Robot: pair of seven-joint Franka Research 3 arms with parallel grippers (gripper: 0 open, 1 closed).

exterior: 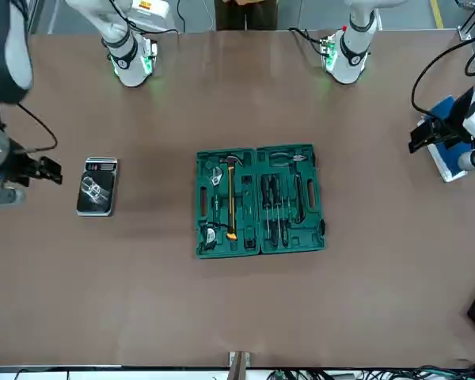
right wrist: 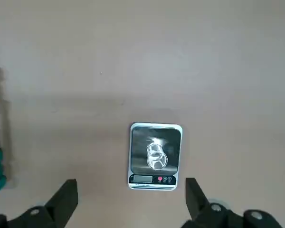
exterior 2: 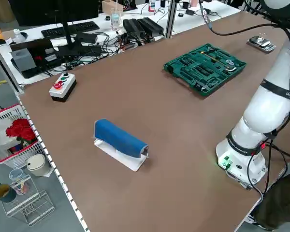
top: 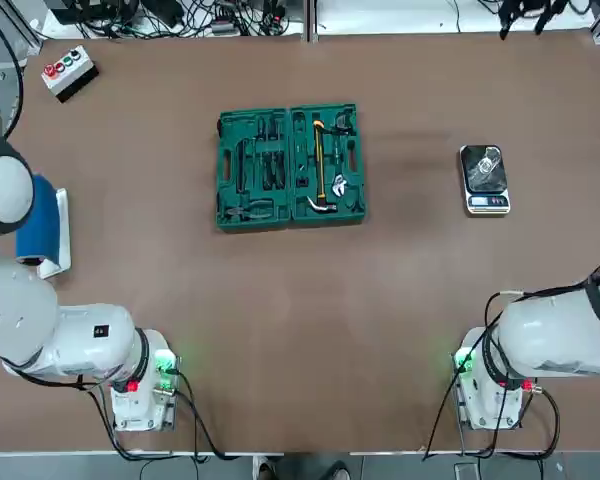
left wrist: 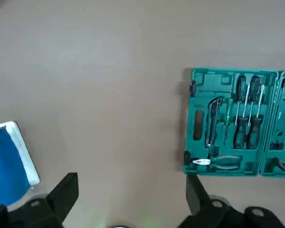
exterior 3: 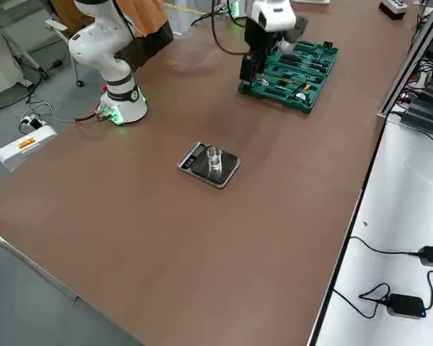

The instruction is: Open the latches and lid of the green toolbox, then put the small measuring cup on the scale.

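The right gripper [right wrist: 130, 202] hangs high above the table with its fingers spread wide and nothing between them. Below it, just beyond the fingertips in the wrist view, the scale [right wrist: 155, 156] sits flat on the brown table [top: 400, 290], with the small clear measuring cup [right wrist: 155, 156] standing on its black platform. In the top view the scale [top: 484, 179] lies on the robot's right side, well apart from the toolbox, and the cup [top: 487, 165] shows as a faint glint on it.

The left gripper [left wrist: 131, 194] is also raised over the table, fingers wide apart and empty. It looks down on the green toolbox [left wrist: 228, 123], which lies fully open near the table's middle [top: 290, 166], both halves flat and side by side. Screwdrivers and pliers fill one half; a hammer [top: 320, 165] with a yellow handle lies in the other. The latches cannot be made out.

A blue roll on a white holder [top: 42, 232] sits at the left edge, and a grey button box [top: 69, 70] lies at the far left corner.
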